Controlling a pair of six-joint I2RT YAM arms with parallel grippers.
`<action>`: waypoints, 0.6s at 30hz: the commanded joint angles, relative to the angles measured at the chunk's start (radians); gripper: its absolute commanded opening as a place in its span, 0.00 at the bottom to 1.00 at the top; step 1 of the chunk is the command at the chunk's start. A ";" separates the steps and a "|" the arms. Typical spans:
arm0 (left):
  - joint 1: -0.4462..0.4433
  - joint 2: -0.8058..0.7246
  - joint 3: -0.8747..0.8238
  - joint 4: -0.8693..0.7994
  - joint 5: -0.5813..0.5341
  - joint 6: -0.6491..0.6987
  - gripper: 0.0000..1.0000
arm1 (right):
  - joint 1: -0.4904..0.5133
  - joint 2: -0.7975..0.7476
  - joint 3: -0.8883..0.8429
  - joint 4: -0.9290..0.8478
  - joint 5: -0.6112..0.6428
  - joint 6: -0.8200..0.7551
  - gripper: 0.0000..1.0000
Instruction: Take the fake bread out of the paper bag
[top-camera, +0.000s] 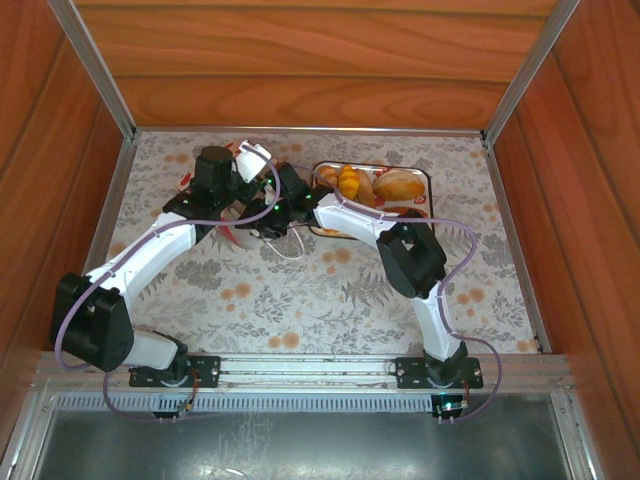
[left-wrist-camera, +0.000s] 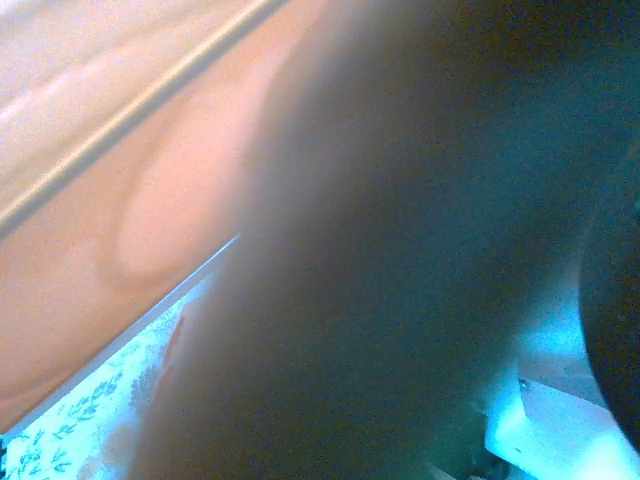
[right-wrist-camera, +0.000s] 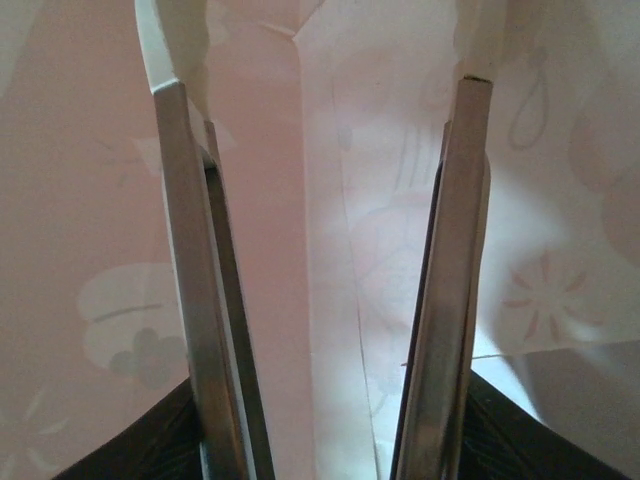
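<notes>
The paper bag lies at the back of the table, mostly hidden under both arms, with a white edge raised. My left gripper sits at that edge, shut, apparently pinching the paper. In the left wrist view a dark blur covers its jaws. My right gripper reaches into the bag from the right. In the right wrist view its metal fingers stand apart with nothing between them, and the bag's pale inner walls surround my right gripper. Several pieces of fake bread lie on a tray.
The white tray stands at the back right, just beyond the right arm's elbow. Wooden walls close in the table on the left, back and right. Flowered cloth covers the table in front of the arms.
</notes>
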 joint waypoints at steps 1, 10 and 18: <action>-0.012 -0.039 -0.016 0.024 0.031 -0.012 0.00 | -0.012 0.036 0.038 0.040 -0.033 0.017 0.57; -0.013 -0.046 -0.025 0.026 0.043 -0.013 0.00 | -0.013 0.097 0.115 -0.017 -0.018 0.006 0.55; -0.013 -0.036 -0.025 0.026 0.028 -0.015 0.00 | -0.013 0.106 0.153 -0.060 -0.032 -0.045 0.24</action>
